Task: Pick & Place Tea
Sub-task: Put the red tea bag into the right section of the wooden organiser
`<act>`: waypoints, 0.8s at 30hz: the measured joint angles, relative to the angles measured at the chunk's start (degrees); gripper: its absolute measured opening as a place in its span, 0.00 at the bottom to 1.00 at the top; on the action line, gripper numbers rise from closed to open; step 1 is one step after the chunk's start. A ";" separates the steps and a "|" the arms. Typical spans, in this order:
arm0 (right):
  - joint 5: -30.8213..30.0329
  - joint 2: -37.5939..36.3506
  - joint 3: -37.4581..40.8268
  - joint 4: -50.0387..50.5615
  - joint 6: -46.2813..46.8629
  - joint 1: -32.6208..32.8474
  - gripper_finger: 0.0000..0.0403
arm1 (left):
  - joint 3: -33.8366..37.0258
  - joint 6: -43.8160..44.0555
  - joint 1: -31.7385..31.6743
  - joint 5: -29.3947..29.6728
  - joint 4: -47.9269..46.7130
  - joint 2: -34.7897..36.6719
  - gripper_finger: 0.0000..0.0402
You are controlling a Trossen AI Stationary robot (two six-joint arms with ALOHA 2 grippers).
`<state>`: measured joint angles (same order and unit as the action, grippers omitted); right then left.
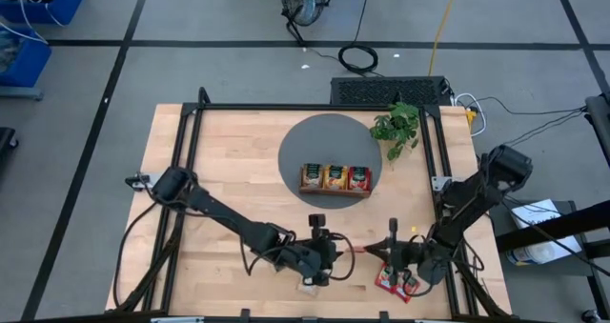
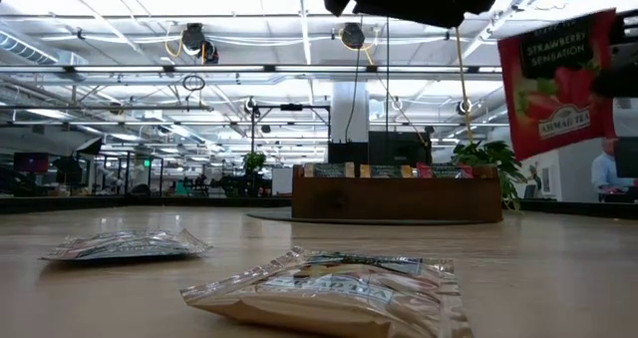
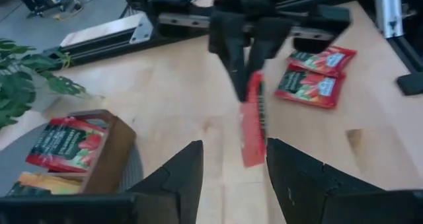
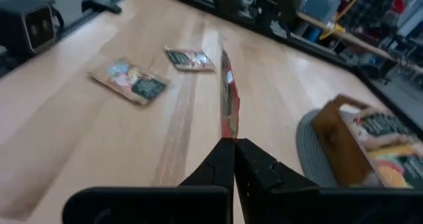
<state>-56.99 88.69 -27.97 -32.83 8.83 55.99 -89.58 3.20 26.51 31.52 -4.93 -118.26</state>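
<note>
A red tea sachet (image 3: 253, 121) is held in the air between my two grippers, flat faces upright (image 2: 558, 79). My right gripper (image 4: 232, 141) is shut on it and comes in from the table's right (image 1: 386, 253). My left gripper (image 3: 234, 154) is open and faces it from the left (image 1: 334, 252). The sachet's free end sits level with the open fingertips, and I see no touch. Two red sachets (image 3: 316, 75) lie flat near the right arm. Two pale sachets (image 4: 132, 80) (image 4: 190, 59) lie flat near the table's near edge. My right gripper pinches the red sachet by one end (image 4: 228, 133) between its two fingers. The fingers (image 3: 231, 59) lie roughly level and point toward the table's left. The sachet is lifted clear of the table and sticks out edge-on past the fingertips toward my left gripper.
The brown wooden tray (image 1: 335, 180) with sachets standing in its compartments rests on a grey round mat (image 1: 305, 142) at the table's far middle. A green plant (image 1: 396, 128) stands to its right. Black frame rails (image 1: 191, 151) run along the table's sides.
</note>
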 joint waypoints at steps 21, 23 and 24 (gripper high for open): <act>0.24 -0.05 0.00 -3.42 1.17 -1.25 0.00 | -0.05 2.07 -2.34 -7.51 3.42 -2.91 0.39; 0.24 -0.05 0.00 -3.50 1.19 -1.25 0.00 | -0.04 2.58 -2.68 -7.51 3.35 -2.93 0.33; 0.24 -0.05 0.00 -3.73 1.19 -1.25 0.00 | -0.04 2.76 -2.86 -7.49 3.37 -2.93 0.29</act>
<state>-56.75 88.64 -27.97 -36.56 10.02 54.74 -89.62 5.97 23.65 24.03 -1.56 -121.19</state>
